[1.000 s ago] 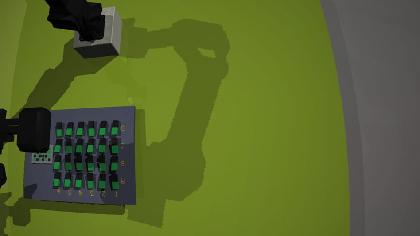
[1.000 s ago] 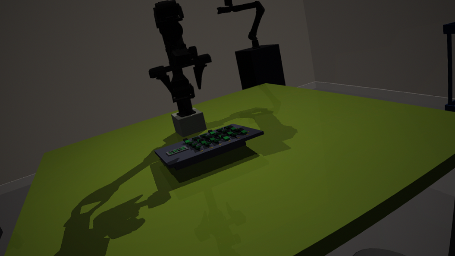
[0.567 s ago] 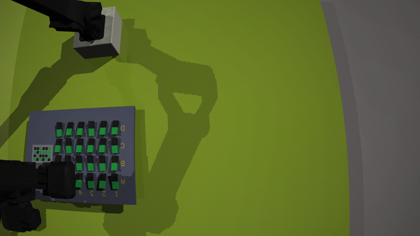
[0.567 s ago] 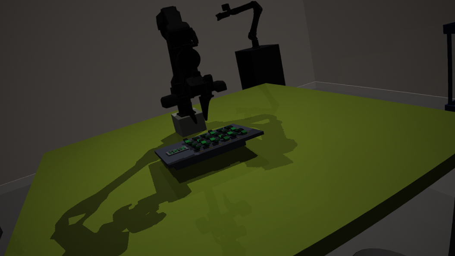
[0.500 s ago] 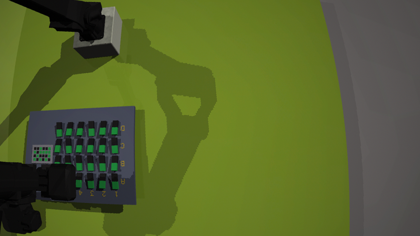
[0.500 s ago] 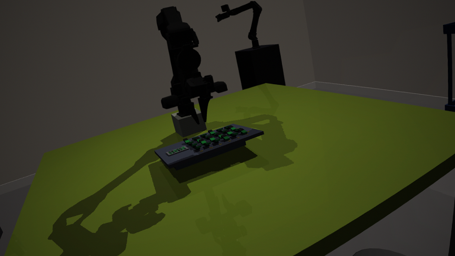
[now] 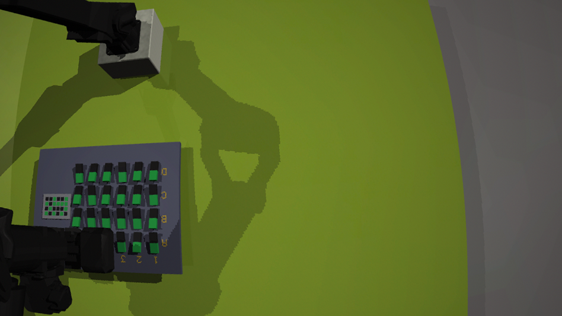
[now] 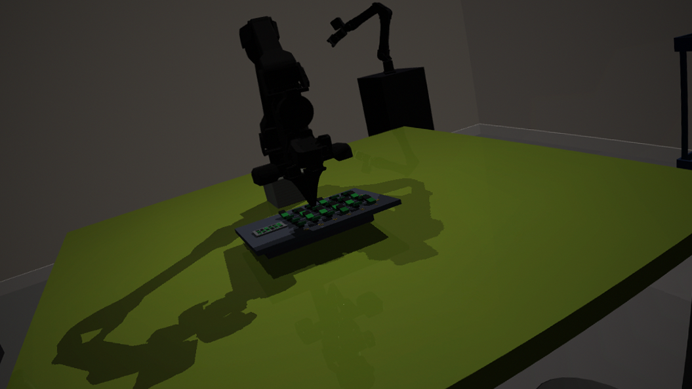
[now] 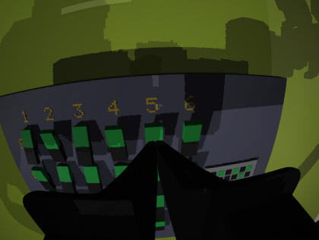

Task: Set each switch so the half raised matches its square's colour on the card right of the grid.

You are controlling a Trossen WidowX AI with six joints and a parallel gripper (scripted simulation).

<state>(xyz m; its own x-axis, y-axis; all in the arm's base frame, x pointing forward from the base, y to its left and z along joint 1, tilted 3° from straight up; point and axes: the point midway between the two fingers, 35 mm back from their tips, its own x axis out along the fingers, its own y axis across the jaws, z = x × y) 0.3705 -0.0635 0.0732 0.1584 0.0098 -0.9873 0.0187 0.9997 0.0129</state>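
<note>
The dark blue-grey panel (image 7: 56,170) (image 8: 248,232) (image 9: 247,125) bears rows A to D of rocker switches, each with a green half and a dark half. The small card (image 7: 56,206) (image 8: 269,229) (image 9: 232,173) lies beside column 6, partly behind a finger in the wrist view. My gripper (image 8: 313,204) (image 9: 156,147) is shut and holds nothing. Its tips are at or just above the middle of the column 5 switch (image 9: 153,132) in row A; contact is unclear. In the top view the hand hides the tips and row A's columns 4 to 6. The fingers cover parts of the nearer rows in the wrist view.
The pale block (image 7: 156,45) (image 8: 282,193) under my arm's base stands on the green table (image 7: 343,163) (image 8: 466,223), on the panel's far side in the exterior view. Another arm (image 8: 384,32) stands on a black box (image 8: 403,99) in the background. Neighbouring switches stand close on both sides of my fingertips.
</note>
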